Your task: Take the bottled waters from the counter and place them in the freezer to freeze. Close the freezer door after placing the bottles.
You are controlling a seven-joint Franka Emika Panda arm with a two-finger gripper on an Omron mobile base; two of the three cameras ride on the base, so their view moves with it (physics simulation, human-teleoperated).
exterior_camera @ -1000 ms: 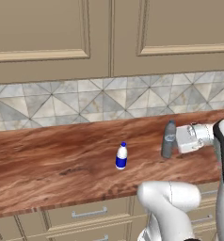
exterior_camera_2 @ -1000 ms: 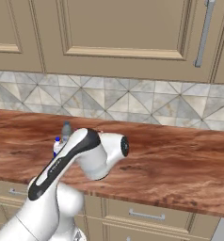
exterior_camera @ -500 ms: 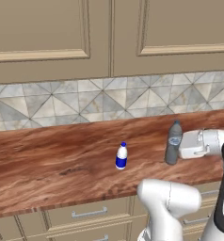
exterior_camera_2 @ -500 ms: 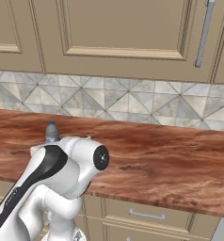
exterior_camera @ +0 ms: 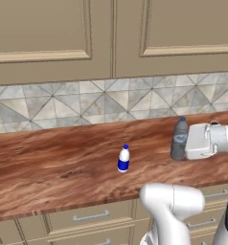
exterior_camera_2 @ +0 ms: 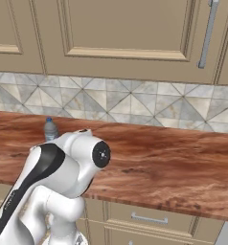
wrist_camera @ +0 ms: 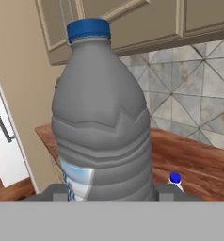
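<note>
Small white bottle is standing alone mid-desk, untouched, well apart from the arm. To its right, the grey bottle is now riding higher above the desk than a second ago, upright, and has shifted rightward with the hand. Fingers are clamping its lower body from the side; in the hand view the grey bottle is looming close. Likely the lift is done and the carry to the freezer is starting. Wrist is reaching in horizontally from the right.

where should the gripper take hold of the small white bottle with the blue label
Probably around the body of the small white bottle, at the blue label, coming level from the side. It stands upright and alone on the counter, its cap too small and tapered to pinch well.
</note>
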